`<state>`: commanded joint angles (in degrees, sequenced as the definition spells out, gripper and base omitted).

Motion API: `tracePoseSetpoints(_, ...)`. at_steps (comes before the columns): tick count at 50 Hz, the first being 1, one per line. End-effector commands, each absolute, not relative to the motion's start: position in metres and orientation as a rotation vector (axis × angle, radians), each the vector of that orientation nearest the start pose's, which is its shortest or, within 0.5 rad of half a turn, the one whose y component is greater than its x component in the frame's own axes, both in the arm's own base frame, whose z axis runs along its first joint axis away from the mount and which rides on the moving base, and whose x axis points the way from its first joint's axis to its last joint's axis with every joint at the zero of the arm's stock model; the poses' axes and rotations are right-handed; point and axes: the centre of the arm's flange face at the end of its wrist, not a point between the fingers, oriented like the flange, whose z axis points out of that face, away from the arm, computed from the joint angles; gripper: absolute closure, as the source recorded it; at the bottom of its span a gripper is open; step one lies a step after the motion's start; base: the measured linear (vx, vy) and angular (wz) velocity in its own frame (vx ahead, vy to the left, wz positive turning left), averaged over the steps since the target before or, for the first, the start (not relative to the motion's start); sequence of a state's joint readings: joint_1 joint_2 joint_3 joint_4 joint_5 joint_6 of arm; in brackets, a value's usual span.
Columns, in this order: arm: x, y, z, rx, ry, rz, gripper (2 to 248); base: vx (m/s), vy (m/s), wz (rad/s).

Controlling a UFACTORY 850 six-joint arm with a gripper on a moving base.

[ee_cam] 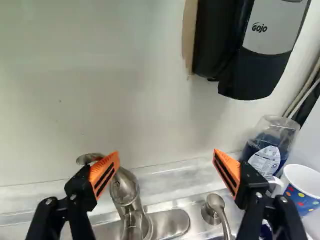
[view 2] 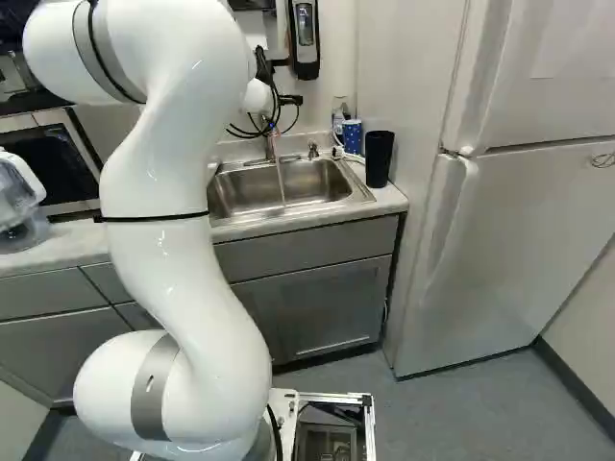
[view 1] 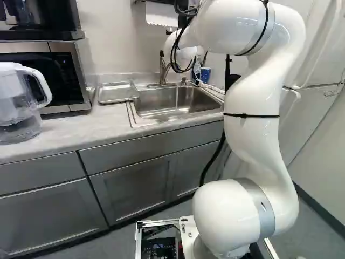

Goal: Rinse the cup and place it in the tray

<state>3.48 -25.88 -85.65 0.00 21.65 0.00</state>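
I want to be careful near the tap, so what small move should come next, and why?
Probably, the gripper should ease slightly back and toward the dotted cup: it is open and empty, one finger overlaps the faucet lever in the wrist view, and the cup stands beyond the other. A thin streak below the faucet looks like running water.

The cup point(ee_cam: 301, 196) is coloured white at its rim and blue below, where it is dotted with red and yellow. Silver-grey is shared by the tray point(view 1: 117, 93), the sink point(view 2: 255, 199) and the faucet point(ee_cam: 125, 192). The cabinets point(view 2: 317, 307) are finished in plain grey, the refrigerator point(view 2: 509, 240) in white. Black is paired with grey on the soap dispenser point(ee_cam: 255, 75).
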Motion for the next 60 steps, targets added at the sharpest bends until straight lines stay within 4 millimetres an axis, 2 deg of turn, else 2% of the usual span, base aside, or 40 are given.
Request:
tracePoseSetpoints(12,0.701,0.043,0.617,-2.351,-0.072,-2.022,3,0.0,0.0,0.0)
tracePoseSetpoints(21,0.693,0.043,0.618,-2.355,-0.072,-2.017,3,0.0,0.0,0.0)
tracePoseSetpoints(60,0.618,0.042,0.625,-2.385,-0.08,-1.977,3,0.0,0.0,0.0)
